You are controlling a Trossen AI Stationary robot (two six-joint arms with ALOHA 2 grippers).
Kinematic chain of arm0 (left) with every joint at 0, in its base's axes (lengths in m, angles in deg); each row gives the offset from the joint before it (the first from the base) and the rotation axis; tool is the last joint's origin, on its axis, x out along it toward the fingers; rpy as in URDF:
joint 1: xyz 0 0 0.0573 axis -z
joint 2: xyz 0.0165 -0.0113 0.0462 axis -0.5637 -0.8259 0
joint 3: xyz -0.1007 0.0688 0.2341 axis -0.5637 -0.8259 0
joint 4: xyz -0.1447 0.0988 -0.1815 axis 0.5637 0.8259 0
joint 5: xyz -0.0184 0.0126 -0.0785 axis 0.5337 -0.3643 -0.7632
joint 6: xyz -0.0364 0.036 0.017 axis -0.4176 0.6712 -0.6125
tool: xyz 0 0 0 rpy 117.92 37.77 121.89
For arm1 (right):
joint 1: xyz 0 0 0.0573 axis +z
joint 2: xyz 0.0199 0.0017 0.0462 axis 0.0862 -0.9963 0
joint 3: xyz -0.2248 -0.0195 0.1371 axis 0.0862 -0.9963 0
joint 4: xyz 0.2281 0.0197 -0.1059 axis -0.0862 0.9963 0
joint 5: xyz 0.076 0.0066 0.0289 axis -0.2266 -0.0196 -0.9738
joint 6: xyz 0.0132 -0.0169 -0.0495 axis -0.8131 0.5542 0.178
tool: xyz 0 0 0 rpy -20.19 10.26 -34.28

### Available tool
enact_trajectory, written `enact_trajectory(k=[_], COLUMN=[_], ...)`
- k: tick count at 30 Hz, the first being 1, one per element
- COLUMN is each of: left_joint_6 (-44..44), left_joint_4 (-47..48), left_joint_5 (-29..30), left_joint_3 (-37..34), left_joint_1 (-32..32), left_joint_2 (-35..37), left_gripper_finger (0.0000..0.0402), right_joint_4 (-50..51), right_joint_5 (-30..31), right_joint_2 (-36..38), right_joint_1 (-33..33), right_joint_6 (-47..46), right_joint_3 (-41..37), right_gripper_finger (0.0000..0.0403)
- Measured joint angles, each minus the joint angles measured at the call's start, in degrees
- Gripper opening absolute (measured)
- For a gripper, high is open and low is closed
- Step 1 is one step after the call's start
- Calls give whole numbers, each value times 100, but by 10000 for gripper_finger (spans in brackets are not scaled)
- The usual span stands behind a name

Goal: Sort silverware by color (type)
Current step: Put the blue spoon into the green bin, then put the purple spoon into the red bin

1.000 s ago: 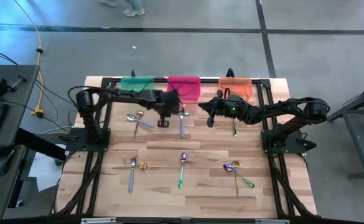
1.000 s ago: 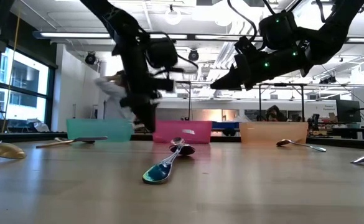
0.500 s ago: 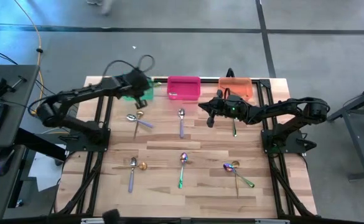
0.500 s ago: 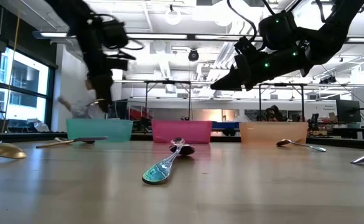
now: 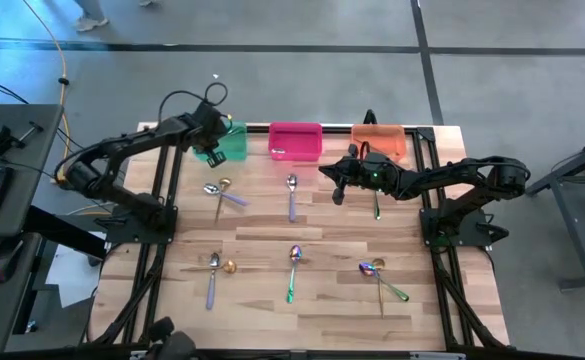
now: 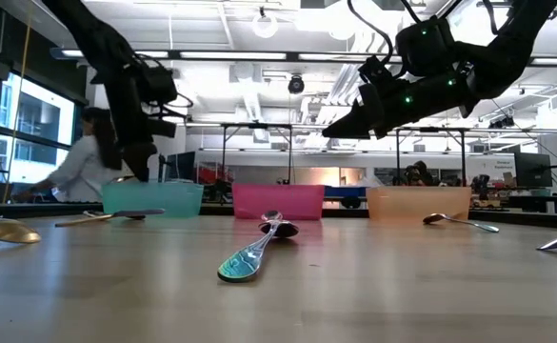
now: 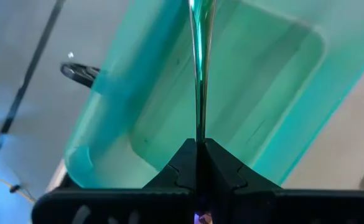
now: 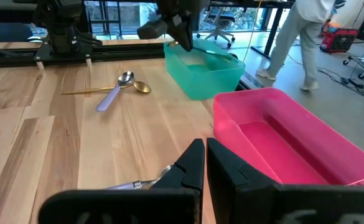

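High view: left gripper over the teal bin at the back edge of the table, pink bin and orange bin in line beside it. Left wrist view: jaws pinched tight on a slim green spoon, handle clamped between the fingers, the rest stretching out over the open teal bin. Low view: same gripper hanging just above the teal bin, a person in the room behind.

Right gripper raised in front of the pink bin, near the lavender spoon at mid-table. Right wrist view: jaws nearly together with a narrow gap, gripping nothing; lavender spoon lying on the wood just past the fingers.

Remaining spoons spread over the table: crossed pair, one lavender and one gold, in front of the teal bin; green spoon in front of the orange bin, partly under the right arm; along the near side, a lavender-and-gold pair, a crossed pair with a green handle, and a cluster of overlapping spoons.
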Motion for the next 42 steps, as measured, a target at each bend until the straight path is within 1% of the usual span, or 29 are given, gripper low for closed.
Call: enact_trajectory(k=[3,11,13,16,21,24,27,30,32,33,38,40,42], left_joint_6=[1,-41,-104,-205,-319,-451,-570,-918,-1276,-1391,-1753,-1852,-1979], left_joint_4=[-16,-185,-267,-265,-238,-159,-73,-203,-512,-699,-2071,-2755,-3652], left_joint_5=[-92,-96,-92,-87,-79,-77,-79,-174,-308,-357,-499,-775,-1158], left_joint_3=[0,0,0,11,28,28,8,-145,-391,-554,-1513,-1918,-2333], left_joint_1=[-71,-90,-90,-70,21,84,231,474,683,803,1513,1772,2010], left_joint_2=[-217,-807,-874,-860,-509,-220,138,555,856,1011,1735,1973,2159], left_gripper_finger=[1,3,10,30,67,75,62,32,10,5,3,1,2], right_joint_4=[0,0,0,0,0,0,-2,-4,-5,-8,-13,-13,-10], right_joint_5=[-1,0,-2,0,-1,-1,-2,0,0,0,-5,-10,-12], right_joint_2=[0,0,0,0,0,0,0,0,0,0,0,0,0], right_joint_1=[1,0,1,0,2,1,2,1,2,1,61,126,180], right_joint_6=[0,0,0,0,0,0,0,0,0,0,0,0,-53], right_joint_3=[0,0,0,0,0,0,0,0,0,0,0,5,64], right_gripper_finger=[0,0,0,0,0,0,0,0,0,0,0,0,0])
